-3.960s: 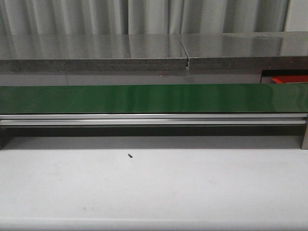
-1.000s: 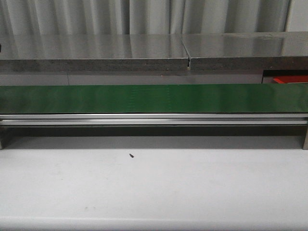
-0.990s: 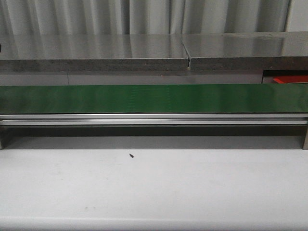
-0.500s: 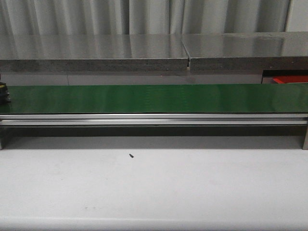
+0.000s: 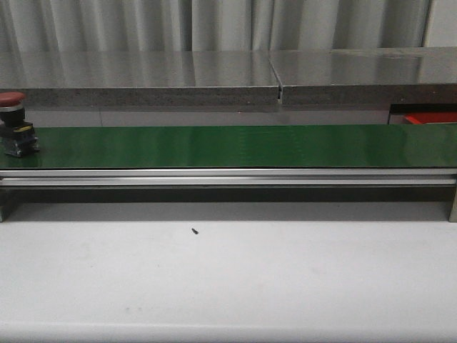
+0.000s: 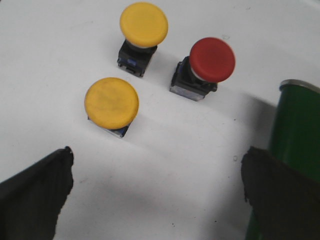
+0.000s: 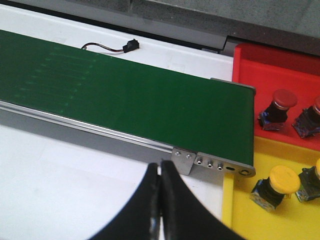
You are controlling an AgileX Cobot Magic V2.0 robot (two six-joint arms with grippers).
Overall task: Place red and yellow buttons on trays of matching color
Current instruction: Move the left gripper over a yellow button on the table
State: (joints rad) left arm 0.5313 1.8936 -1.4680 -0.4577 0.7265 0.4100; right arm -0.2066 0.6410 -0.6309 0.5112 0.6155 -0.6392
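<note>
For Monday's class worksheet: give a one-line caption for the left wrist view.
Open left gripper hovers over two yellow buttons and one red button beside the green conveyor belt.

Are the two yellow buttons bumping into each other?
Apart. The left wrist view shows bare white table between the nearer yellow button and the farther yellow button.

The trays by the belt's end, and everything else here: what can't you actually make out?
- Red tray: right wrist view's edge cuts it; one red button shows partly.
- Yellow tray: cut off likewise.
- Front view: frame edge clips the red button on the green belt.
- Left end effector: only finger edges show.
</note>
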